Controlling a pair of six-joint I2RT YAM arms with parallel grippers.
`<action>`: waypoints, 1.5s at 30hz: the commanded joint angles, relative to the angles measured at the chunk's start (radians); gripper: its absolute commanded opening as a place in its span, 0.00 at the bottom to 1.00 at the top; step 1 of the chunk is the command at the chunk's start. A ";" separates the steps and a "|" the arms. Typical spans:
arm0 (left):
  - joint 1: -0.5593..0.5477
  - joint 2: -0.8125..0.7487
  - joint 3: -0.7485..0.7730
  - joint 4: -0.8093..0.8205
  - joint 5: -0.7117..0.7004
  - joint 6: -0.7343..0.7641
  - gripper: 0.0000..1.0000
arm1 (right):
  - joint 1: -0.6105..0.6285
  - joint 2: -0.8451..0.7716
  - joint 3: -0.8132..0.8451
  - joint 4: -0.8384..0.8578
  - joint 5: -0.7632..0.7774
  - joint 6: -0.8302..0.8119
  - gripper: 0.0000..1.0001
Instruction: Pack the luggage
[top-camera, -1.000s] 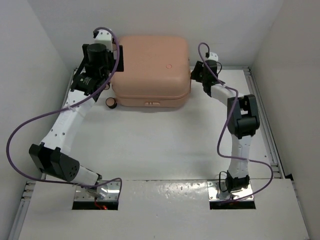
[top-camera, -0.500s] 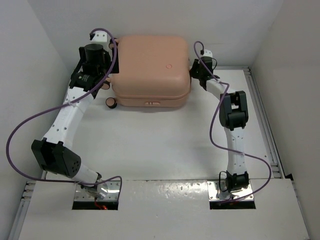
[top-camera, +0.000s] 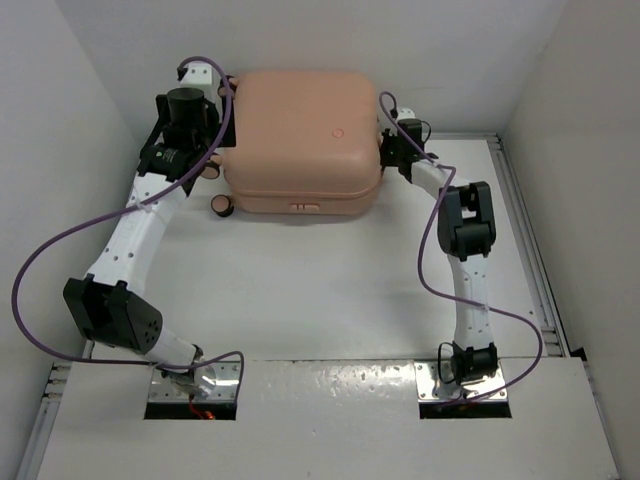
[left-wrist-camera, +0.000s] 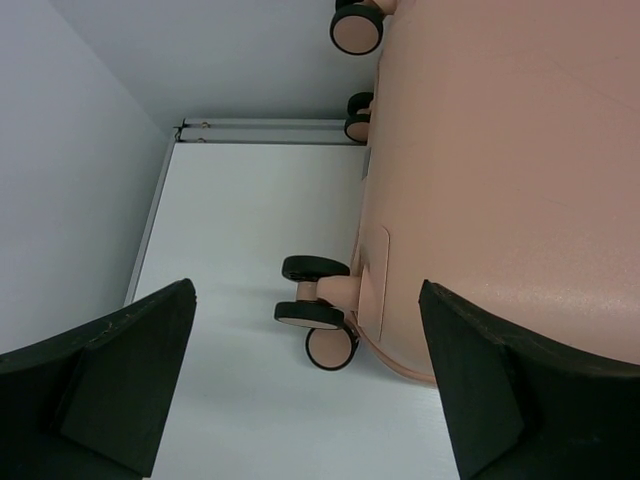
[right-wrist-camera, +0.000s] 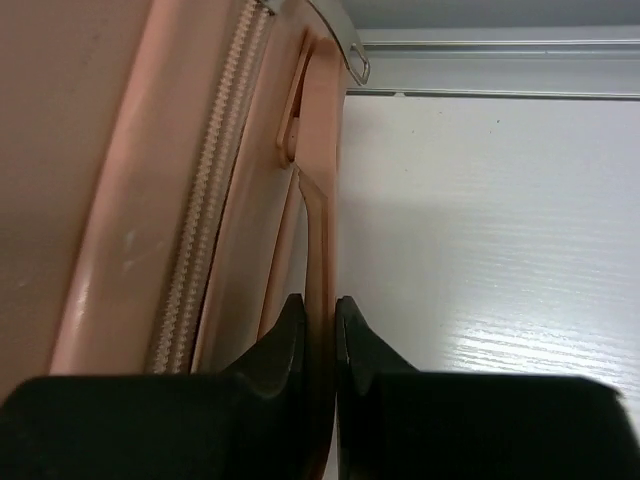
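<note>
Slippage looked likely, as the right gripper (right-wrist-camera: 322, 330) pinched only the thin side handle (right-wrist-camera: 322, 190) of the luggage (top-camera: 300, 120) while the left gripper (left-wrist-camera: 307, 300) stood wide apart, supporting nothing.

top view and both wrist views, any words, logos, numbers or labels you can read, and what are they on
No readable text in any view.
On the lid of the salmon-pink suitcase, a small round mark: too small to read.
</note>
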 joint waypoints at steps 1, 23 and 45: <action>0.010 -0.017 0.000 0.025 0.007 -0.002 1.00 | 0.013 -0.031 -0.062 -0.142 -0.037 -0.049 0.00; 0.047 -0.249 -0.124 -0.007 0.313 0.061 1.00 | 0.324 -1.098 -1.067 0.125 0.094 0.646 0.66; -0.666 0.056 -0.098 -0.241 0.608 0.268 0.61 | -0.136 -1.614 -1.383 -0.212 -0.078 0.093 0.78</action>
